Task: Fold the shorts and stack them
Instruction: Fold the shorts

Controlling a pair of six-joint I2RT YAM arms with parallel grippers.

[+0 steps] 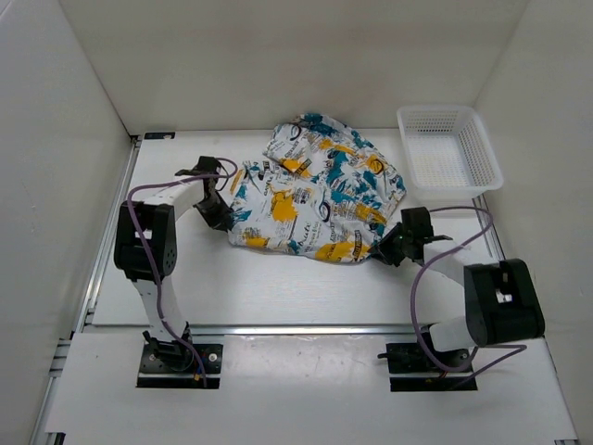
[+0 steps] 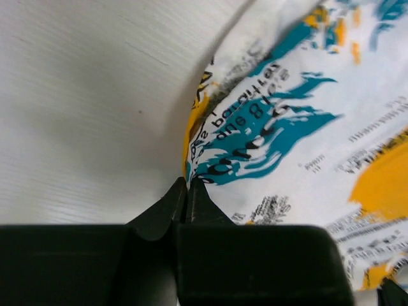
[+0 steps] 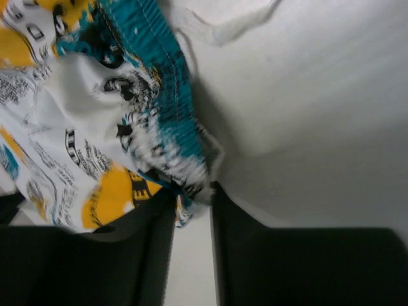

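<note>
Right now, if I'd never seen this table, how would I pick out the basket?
Start at the white table and go to its far right corner. The white plastic mesh basket sits there; it alone is plain and perforated, unlike the colourful printed shorts.

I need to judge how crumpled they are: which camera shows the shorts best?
The top external view: it takes in the full outline of the shorts, lying rumpled on the table. The left wrist view shows only a printed patch at one edge. The right wrist view shows only a bunched teal edge and the printed patch beside it, slightly blurred.
</note>
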